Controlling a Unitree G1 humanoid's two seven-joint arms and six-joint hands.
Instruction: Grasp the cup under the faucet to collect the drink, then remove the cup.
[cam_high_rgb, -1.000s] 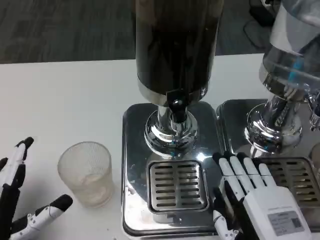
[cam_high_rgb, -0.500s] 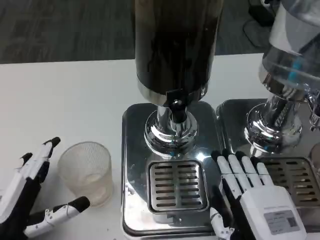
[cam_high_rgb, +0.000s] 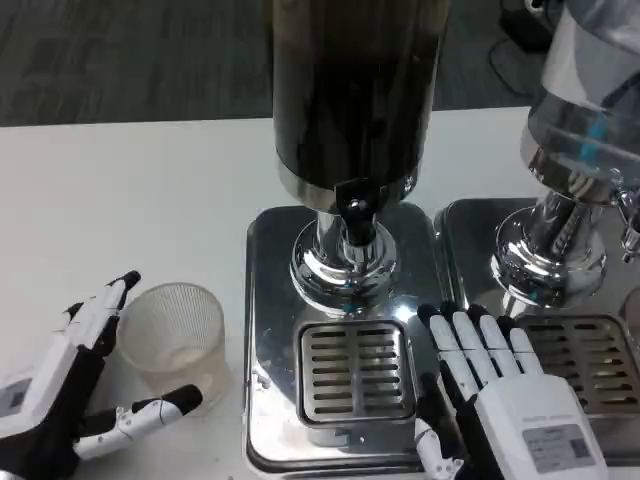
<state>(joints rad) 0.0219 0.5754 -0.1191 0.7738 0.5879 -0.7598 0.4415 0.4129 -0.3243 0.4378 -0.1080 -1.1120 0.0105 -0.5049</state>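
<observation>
Fingers (cam_high_rgb: 100, 310) of the left hand (cam_high_rgb: 60, 385) are spread wide, released, holding nothing; they curve round the cup (cam_high_rgb: 178, 338) from its left and near side, w/ the upper fingertips just beside the rim and the thumb below its near-right base. Can't tell whether any tip actually touches the cup. The cup is clear ribbed plastic, upright on the white table (cam_high_rgb: 120, 200), just left of the steel base (cam_high_rgb: 262, 300) of the dark drink dispenser (cam_high_rgb: 355, 90), not under the faucet (cam_high_rgb: 352, 205).

Right hand (cam_high_rgb: 500, 395) lies palm down w/ fingers straight and close together, pointing far, gripping nothing. It rests at the near right corner of the drip grate (cam_high_rgb: 355, 370), over the gap btw. the two dispenser bases.

The grate sits in the near half of the steel base, directly below the faucet. The dispenser's chrome pedestal (cam_high_rgb: 343, 262) stands just beyond it. A second dispenser (cam_high_rgb: 585, 130) w/ a clear tank stands to the right on its own steel base w/ another grate (cam_high_rgb: 590, 355).
</observation>
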